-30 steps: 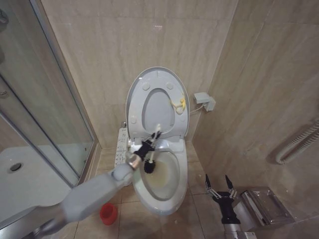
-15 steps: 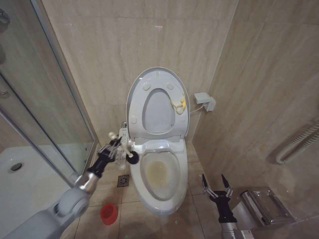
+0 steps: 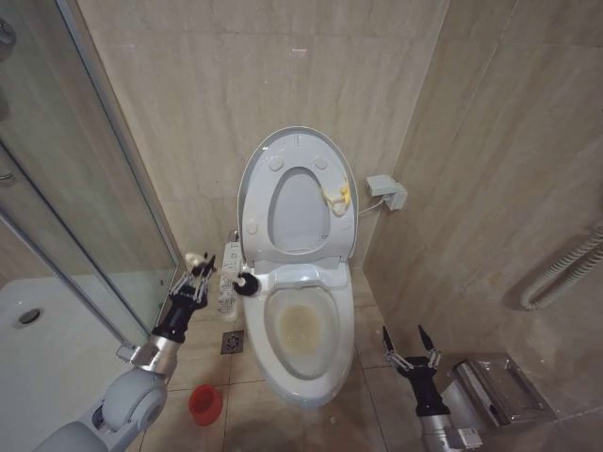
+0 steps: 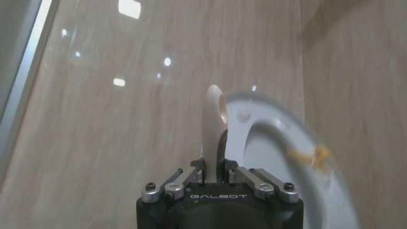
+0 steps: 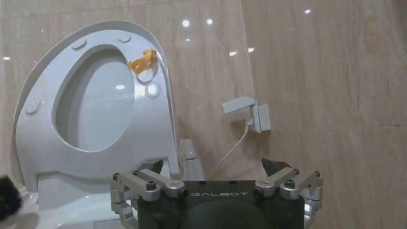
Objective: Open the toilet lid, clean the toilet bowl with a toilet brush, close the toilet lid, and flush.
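The left gripper is clamped on the toilet brush, holding it beside the toilet bowl, left of its rim; the toilet lid stands open; the right gripper waits low, jaws apart.

A beige tiled floor carries most things here. The toilet bowl stands on it against the back wall, white, with yellowish-brown staining inside. To the robot's left of the bowl a small square floor drain is set into the tiles. Nearer the robot on that same side sits a round red holder, apart from the bowl's base. Farther left, the floor meets the raised white shower tray behind the glass screen. On the robot's right, a shiny metal box is mounted on the side wall.
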